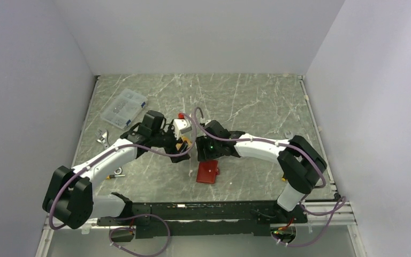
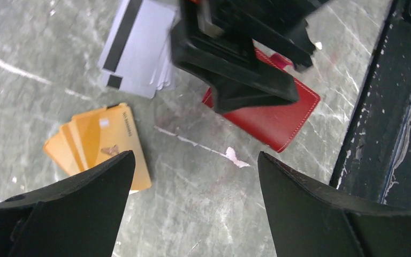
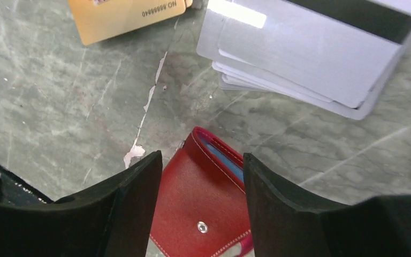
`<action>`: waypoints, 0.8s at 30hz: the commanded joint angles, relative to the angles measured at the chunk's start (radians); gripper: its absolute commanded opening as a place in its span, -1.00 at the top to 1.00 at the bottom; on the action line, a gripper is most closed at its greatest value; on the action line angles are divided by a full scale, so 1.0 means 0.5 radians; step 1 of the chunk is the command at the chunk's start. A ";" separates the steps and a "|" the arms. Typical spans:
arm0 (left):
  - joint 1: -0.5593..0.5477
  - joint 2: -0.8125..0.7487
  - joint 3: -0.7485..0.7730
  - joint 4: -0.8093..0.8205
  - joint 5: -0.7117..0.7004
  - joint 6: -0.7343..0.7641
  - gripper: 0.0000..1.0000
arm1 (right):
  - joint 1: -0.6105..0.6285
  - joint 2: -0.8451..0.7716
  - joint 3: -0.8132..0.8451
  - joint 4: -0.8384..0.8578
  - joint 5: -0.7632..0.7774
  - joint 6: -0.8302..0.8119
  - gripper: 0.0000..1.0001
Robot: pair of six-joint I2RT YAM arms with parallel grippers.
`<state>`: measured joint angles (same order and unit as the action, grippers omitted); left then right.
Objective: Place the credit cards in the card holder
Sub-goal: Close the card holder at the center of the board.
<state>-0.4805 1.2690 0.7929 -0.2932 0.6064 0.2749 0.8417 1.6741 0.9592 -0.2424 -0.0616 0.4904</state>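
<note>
- Top view: your card holder (image 1: 207,172) lies on the table (image 1: 257,101), just below both grippers, which meet mid-table.
- Left wrist: left gripper (image 2: 195,160) wide open, empty; gold cards (image 2: 104,142) under its left finger, silver cards (image 2: 139,51) beyond.
- Right wrist: right gripper (image 3: 202,160) part-open, straddling the card holder's edge, not clamped.

Through the left wrist camera I see my left claw (image 2: 195,206) spread wide above the marbled worktop (image 2: 203,176), holding nothing. A fan of gold-orange cards (image 2: 99,142) lies under its left finger; silver-white cards (image 2: 139,48) sit beyond. The right claw (image 2: 235,59) hangs over the red card holder (image 2: 281,115).
</note>
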 commanded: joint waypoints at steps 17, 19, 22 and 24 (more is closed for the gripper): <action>-0.803 0.055 -0.299 0.278 -0.475 1.185 -0.36 | -0.083 -0.785 -0.278 -0.415 0.134 0.678 -0.08; -0.910 0.102 -0.316 0.346 -0.601 1.233 -0.37 | -0.064 -0.750 -0.247 -0.461 0.135 0.690 -0.08; -1.048 0.179 -0.327 0.430 -0.781 1.269 -0.39 | -0.042 -0.677 -0.204 -0.497 0.136 0.688 -0.07; -1.115 0.218 -0.331 0.455 -0.843 1.273 -0.39 | -0.024 -0.631 -0.178 -0.502 0.133 0.690 -0.04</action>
<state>-0.9787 1.3449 0.6338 -0.1459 0.3031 0.8528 0.8154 1.3228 0.8185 -0.4603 -0.0044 0.8062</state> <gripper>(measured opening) 0.690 0.533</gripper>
